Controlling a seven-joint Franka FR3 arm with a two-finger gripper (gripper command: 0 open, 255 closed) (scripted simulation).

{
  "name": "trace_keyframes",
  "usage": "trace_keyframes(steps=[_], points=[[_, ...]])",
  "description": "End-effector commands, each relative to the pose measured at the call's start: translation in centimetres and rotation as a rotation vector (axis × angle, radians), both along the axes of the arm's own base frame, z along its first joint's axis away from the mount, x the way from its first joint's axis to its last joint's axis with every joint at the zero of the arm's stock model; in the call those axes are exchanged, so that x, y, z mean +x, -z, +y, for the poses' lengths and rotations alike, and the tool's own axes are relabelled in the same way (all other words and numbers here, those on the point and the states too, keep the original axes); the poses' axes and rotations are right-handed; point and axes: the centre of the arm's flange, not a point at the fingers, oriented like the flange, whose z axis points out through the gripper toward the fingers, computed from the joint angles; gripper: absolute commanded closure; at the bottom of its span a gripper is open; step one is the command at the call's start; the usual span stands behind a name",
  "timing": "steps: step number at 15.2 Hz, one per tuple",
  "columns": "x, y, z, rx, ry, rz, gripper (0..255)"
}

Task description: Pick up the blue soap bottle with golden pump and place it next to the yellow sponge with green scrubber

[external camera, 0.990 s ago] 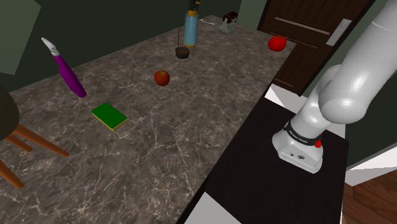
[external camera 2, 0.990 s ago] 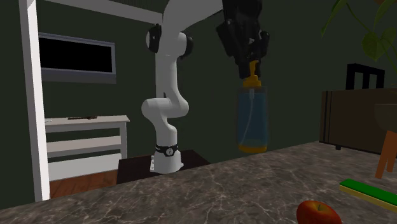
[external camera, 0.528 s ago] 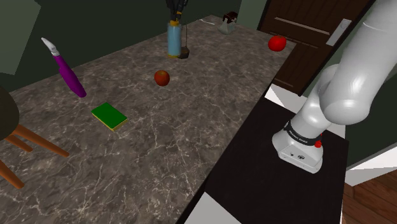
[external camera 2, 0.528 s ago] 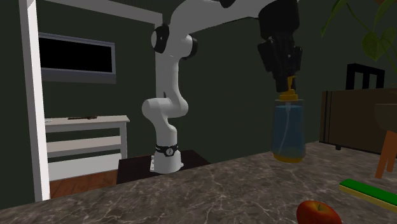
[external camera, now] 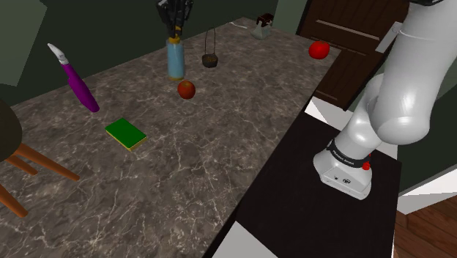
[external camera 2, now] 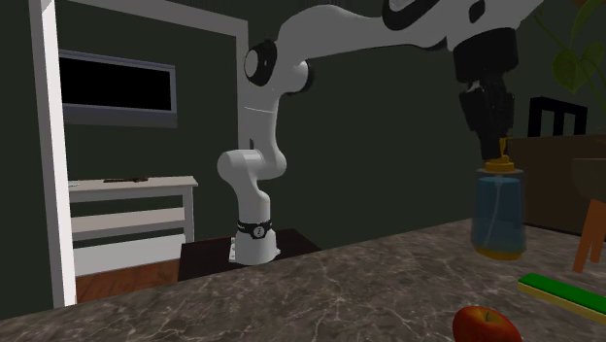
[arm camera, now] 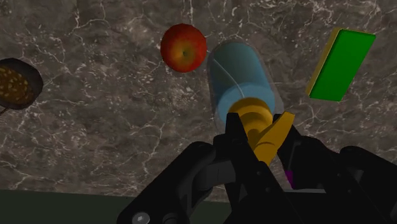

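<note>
Moved since a second ago: bottle (external camera: pixel 175 60), carried toward the shoulder view's left, now hanging upright over the tabletop (external camera: pixel 220 161) just beside an apple (external camera: pixel 187 89). Gripper (external camera: pixel 174 33): clamped on the golden pump, pointing straight down, arm stretched far out. Sponge (external camera: pixel 126 133): lies flat, well apart, further toward that view's lower left.

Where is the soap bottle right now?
In the shoulder view, upper left of centre: the soap bottle is held by the pincer, just beyond the apple.
</note>
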Motion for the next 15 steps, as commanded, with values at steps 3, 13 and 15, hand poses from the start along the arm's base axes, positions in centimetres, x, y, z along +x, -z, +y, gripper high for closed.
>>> trace_keyframes(steps=[3, 13, 15], points=[[1.0, 1.5, 5.0, 0.001, 0.001, -0.001, 255], [3.4, 5.4, 16.7, 0.001, 0.001, -0.001, 255], [3.4, 6.5, 16.7, 0.001, 0.001, -0.001, 255]])
